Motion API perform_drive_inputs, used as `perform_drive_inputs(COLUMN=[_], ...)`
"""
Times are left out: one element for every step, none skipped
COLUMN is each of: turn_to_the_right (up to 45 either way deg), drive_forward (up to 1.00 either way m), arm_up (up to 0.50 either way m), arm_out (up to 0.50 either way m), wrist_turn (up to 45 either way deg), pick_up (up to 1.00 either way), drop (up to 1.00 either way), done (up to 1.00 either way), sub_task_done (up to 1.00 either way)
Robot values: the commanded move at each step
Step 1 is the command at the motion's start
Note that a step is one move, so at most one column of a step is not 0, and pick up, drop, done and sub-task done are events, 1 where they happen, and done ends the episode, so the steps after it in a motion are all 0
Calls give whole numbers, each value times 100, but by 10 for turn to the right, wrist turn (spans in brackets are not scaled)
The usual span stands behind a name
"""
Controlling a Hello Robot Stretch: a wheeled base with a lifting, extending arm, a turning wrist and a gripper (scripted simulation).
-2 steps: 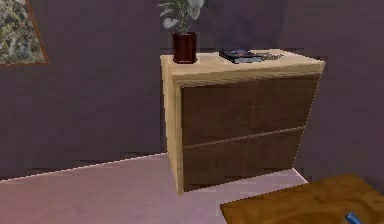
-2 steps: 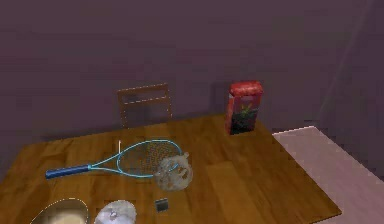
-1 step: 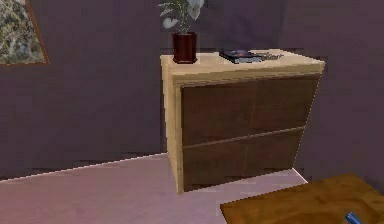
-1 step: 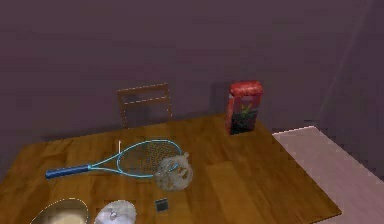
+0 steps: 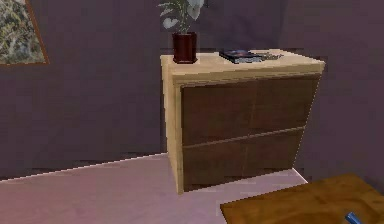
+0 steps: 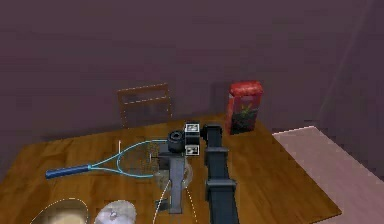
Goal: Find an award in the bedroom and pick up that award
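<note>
claw (image 6: 166, 152) at a faint glassy shape (image 6: 158, 172) on the table (image 6: 275, 170); cannot tell if held

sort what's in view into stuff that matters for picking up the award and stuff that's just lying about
For the job:
- gripper
- grey thing by it, perhaps the award
- table under both

Lying about:
- racket
- red bag
- chair
- dresser
- potted plant
- books
</note>
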Motion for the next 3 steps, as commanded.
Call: perform_drive_inputs(turn_to_the_right=[0,0,0], drive_forward=[0,0,0], arm_up=[0,0,0], arm_out=[0,0,0], wrist_turn=[450,450,450], pick_up=[0,0,0], drop=[0,0,0], done=[0,0,0], sub_task_done=[0,0,0])
